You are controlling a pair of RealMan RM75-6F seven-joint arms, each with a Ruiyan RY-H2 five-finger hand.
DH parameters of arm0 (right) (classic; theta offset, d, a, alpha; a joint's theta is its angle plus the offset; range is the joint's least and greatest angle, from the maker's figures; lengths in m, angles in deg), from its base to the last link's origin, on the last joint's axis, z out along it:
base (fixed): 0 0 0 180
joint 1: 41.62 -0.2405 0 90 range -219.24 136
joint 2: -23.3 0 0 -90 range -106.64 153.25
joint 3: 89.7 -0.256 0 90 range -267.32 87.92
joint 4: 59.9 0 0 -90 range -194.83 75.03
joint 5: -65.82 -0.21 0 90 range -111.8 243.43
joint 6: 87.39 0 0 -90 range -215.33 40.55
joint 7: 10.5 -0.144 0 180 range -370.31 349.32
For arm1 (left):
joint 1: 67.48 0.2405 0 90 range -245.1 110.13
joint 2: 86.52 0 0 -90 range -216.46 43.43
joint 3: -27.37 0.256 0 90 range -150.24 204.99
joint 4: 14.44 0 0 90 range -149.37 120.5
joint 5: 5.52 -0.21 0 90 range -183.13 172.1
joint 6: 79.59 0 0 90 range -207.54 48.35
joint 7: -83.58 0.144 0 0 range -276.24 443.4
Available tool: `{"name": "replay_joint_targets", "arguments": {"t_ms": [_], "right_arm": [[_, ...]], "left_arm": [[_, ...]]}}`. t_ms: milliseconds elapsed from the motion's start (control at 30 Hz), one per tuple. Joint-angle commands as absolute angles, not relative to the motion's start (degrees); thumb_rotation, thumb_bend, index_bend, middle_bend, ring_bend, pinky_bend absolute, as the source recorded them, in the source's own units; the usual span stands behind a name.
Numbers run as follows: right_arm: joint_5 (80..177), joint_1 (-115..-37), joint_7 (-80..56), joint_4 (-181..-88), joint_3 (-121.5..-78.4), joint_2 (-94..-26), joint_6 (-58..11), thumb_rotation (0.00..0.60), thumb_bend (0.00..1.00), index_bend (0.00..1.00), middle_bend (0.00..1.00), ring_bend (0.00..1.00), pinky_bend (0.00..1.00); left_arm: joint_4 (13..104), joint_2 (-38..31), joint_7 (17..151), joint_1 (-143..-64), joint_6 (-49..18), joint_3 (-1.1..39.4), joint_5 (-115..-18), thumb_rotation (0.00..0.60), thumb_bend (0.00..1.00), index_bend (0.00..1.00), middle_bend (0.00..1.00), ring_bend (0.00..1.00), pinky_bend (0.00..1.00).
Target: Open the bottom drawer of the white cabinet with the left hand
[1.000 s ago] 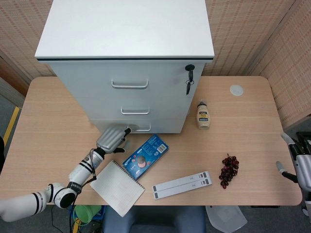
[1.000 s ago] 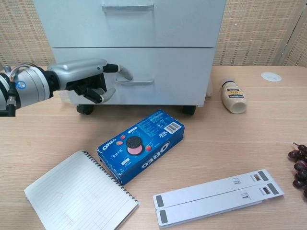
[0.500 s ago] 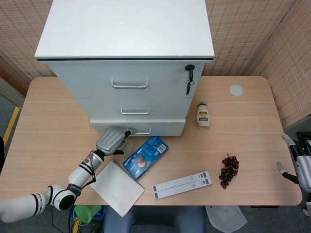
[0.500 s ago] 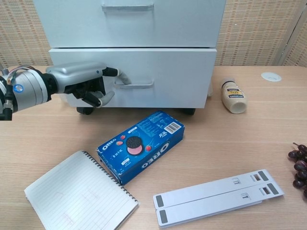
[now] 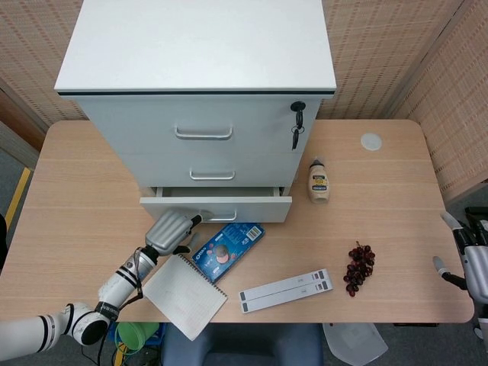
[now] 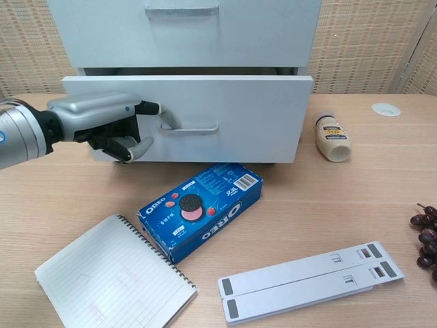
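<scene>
Drawer pulled partway out, your left hand hooked on its handle.

Head view: your left hand (image 5: 171, 231) sits at the left end of the bottom drawer (image 5: 216, 203), which juts out from the white cabinet (image 5: 200, 107) over the tabletop (image 5: 381, 221); your right hand (image 5: 474, 267) shows only at the frame's right edge, its fingers spread open and empty. Chest view: your left hand's fingertips hook the left end of the drawer handle (image 6: 191, 128), not gripping it, and a dark gap shows above the drawer front. Just in front lie the Oreo box (image 6: 201, 207) and the notebook (image 6: 113, 281).
</scene>
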State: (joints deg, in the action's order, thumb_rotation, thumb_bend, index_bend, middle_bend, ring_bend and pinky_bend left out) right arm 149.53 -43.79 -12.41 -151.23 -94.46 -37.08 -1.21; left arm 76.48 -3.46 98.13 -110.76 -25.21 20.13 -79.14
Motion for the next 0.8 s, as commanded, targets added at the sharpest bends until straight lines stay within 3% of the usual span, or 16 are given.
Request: {"name": "replay_joint_targets", "arguments": {"t_ms": [33,800], "right_arm": [[149.6,-43.8,-12.3,-151.3,-94.4,-37.0,-1.2,0.6,0.26,0.11,0.22,0.12,0.2],[149.9,-43.3,-11.6,-151.9,-94.2,-36.9,-0.8,0.6,0.26,0.11,0.22,0.12,0.2]], "left_arm": [[77.3,-3.9,98.9,-110.4,-25.0,20.6,-79.1,0.6,0.59,0.22,0.96,0.98,1.0],[85.3,-7.3,101.9,-107.9,-22.8,24.3,-81.3,0.6,0.59,0.21,0.96,0.98,1.0]]}}
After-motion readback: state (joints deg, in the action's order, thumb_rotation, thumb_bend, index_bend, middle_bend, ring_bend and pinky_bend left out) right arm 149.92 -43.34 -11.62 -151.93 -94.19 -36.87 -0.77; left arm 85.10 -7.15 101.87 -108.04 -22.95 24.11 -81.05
